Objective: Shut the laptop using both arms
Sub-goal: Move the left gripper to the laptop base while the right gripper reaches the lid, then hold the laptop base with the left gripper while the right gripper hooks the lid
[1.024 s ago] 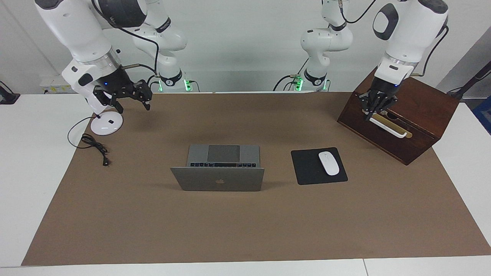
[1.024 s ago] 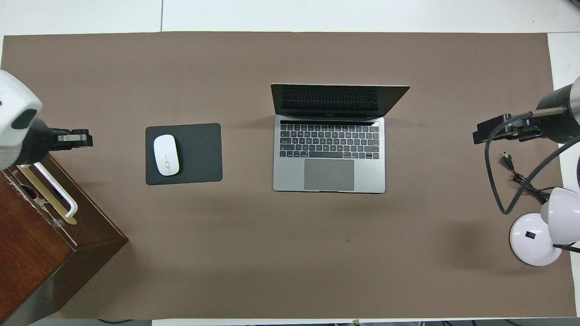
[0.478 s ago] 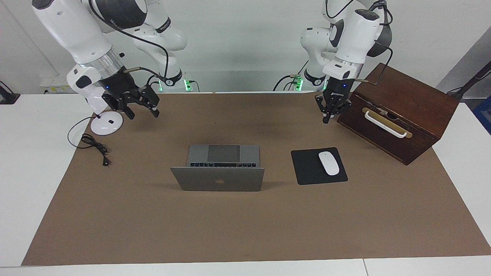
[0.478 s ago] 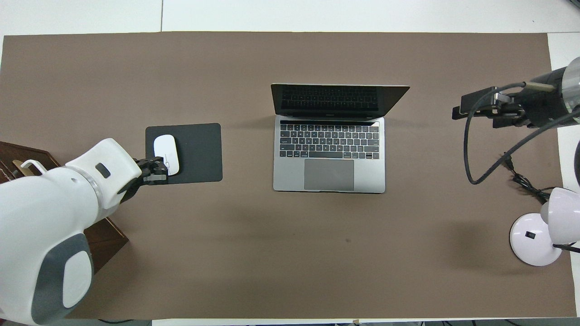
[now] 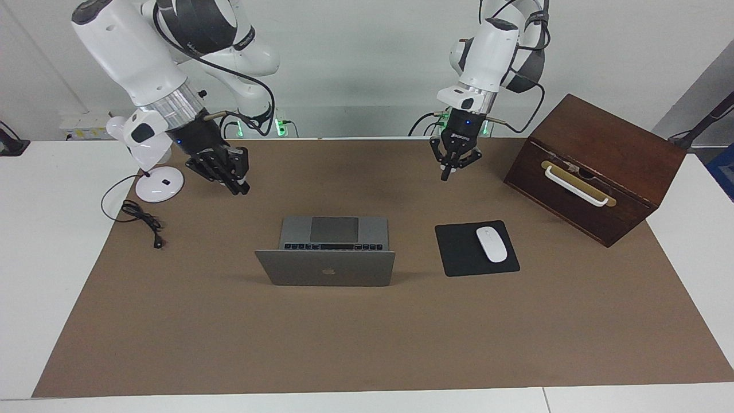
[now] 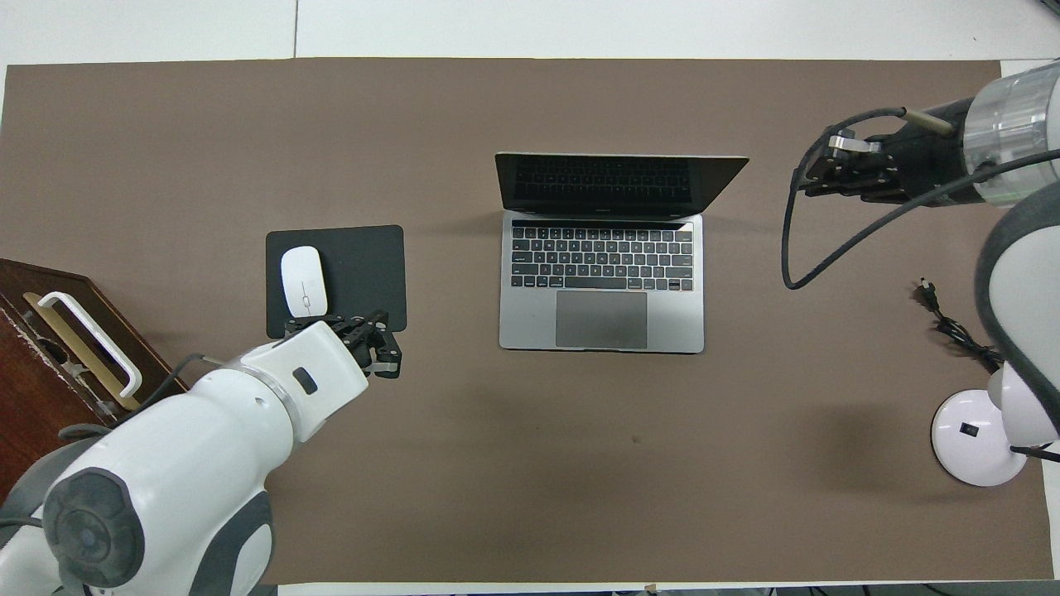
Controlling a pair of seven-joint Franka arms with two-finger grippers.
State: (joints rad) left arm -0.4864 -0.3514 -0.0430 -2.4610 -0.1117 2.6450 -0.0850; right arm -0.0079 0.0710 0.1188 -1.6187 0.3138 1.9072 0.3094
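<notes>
The silver-grey laptop (image 5: 327, 269) stands open in the middle of the brown mat, lid raised, keyboard and trackpad facing the robots; it also shows in the overhead view (image 6: 602, 281). My right gripper (image 5: 238, 186) is nearly shut and empty, in the air over the mat between the lamp base and the laptop, clear of both (image 6: 802, 175). My left gripper (image 5: 447, 172) (image 6: 387, 360) hangs empty over the mat, over a spot nearer to the robots than the mouse pad. Neither gripper touches the laptop.
A black mouse pad (image 5: 459, 255) with a white mouse (image 5: 491, 244) lies beside the laptop toward the left arm's end. A dark wooden box (image 5: 596, 166) with a white handle stands at that end. A white lamp base (image 5: 159, 184) and black cable (image 5: 140, 218) lie at the right arm's end.
My left gripper has swung away from the wooden box's handle toward the table's middle. My right gripper has moved from over the lamp base toward the laptop and turned. The laptop has not moved.
</notes>
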